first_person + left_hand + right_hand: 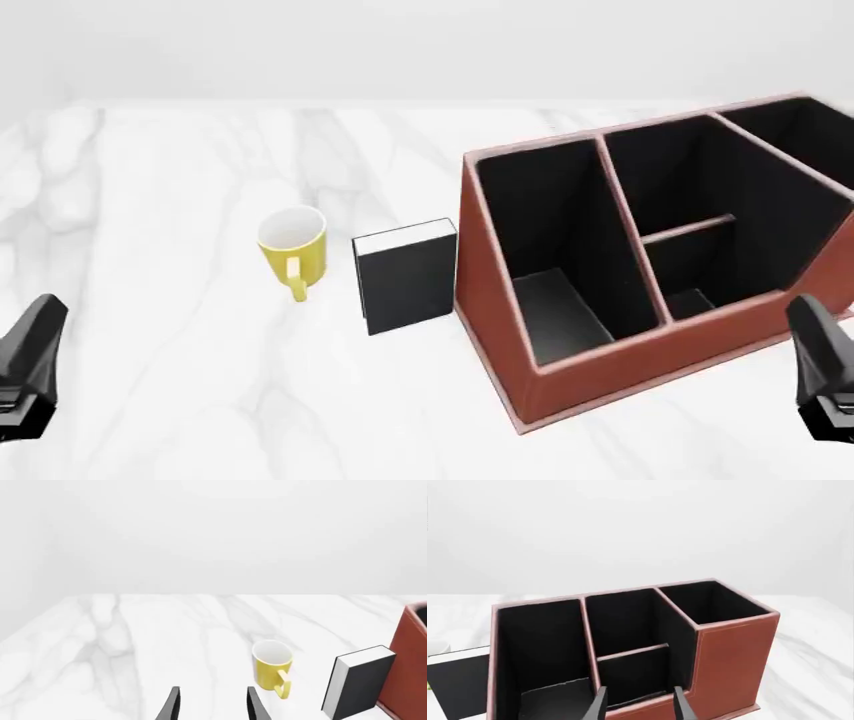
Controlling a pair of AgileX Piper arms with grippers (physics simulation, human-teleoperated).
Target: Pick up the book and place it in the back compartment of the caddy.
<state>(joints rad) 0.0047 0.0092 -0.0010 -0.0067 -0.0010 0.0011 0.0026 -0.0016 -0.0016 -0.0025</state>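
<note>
The caddy (627, 330) stands toward the desk's (174, 180) right edge, its black-lined compartments showing nothing inside: a long narrow one on its left side, a middle section split by a low cross-divider (687, 229), and another pocket at the far right. The back compartment (667, 175) lies beyond that divider. The book (408, 275) stands upright just beside the caddy's left wall, its black cover plain, with no writing to read. A yellow mug (292, 245) stands near the book's left, its white inside bare. The left pincer (212, 702) and right pincer (639, 702) both hang with fingers spread, holding nothing.
</note>
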